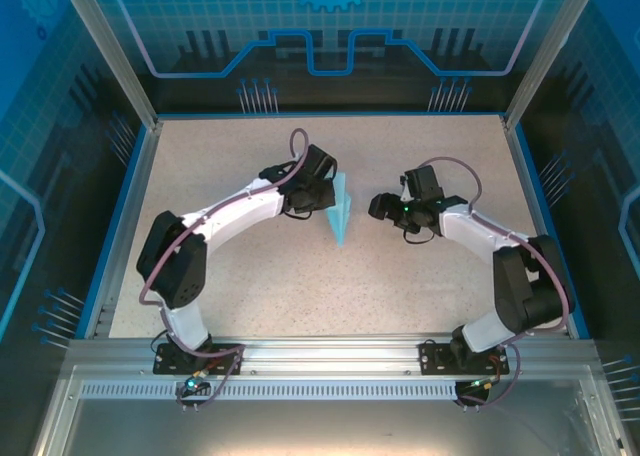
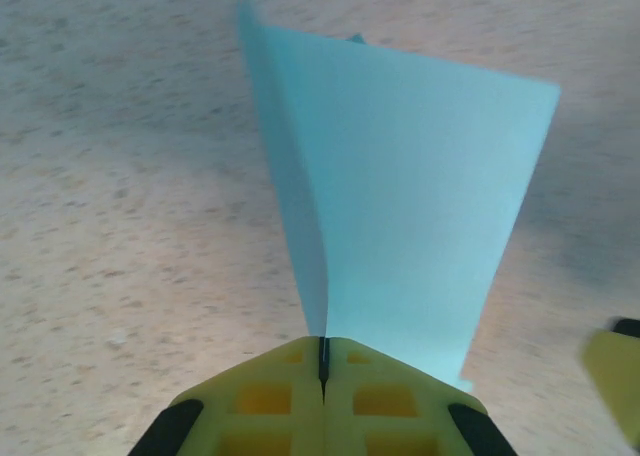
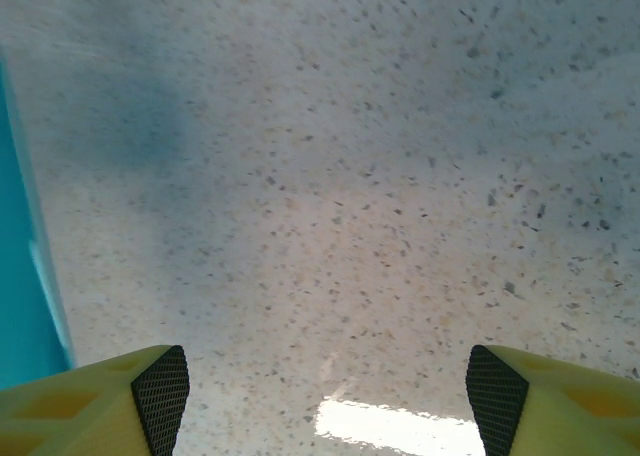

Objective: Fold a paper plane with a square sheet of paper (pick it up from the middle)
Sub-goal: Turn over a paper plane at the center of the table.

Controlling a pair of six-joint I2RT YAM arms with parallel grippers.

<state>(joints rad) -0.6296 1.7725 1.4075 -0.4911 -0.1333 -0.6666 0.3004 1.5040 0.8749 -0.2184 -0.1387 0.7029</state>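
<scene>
Two yellow fingers of the left gripper are pressed flat together, pinching the folded edge of the light-blue, pointed paper plane. Its wings fan out just ahead of the tips, above the speckled beige tabletop. Beyond the paper, near it but not touching, the right gripper hangs wide open and holds nothing. I'd reckon the pinch should sit on the centre crease, mid-length, and lift slowly so the wings don't splay.

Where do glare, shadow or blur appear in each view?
Right wrist: white glare on the table near the bottom edge, a soft dark shadow upper left. Left wrist: grey shadow right of the paper plane. Top external: even, sharp.
</scene>
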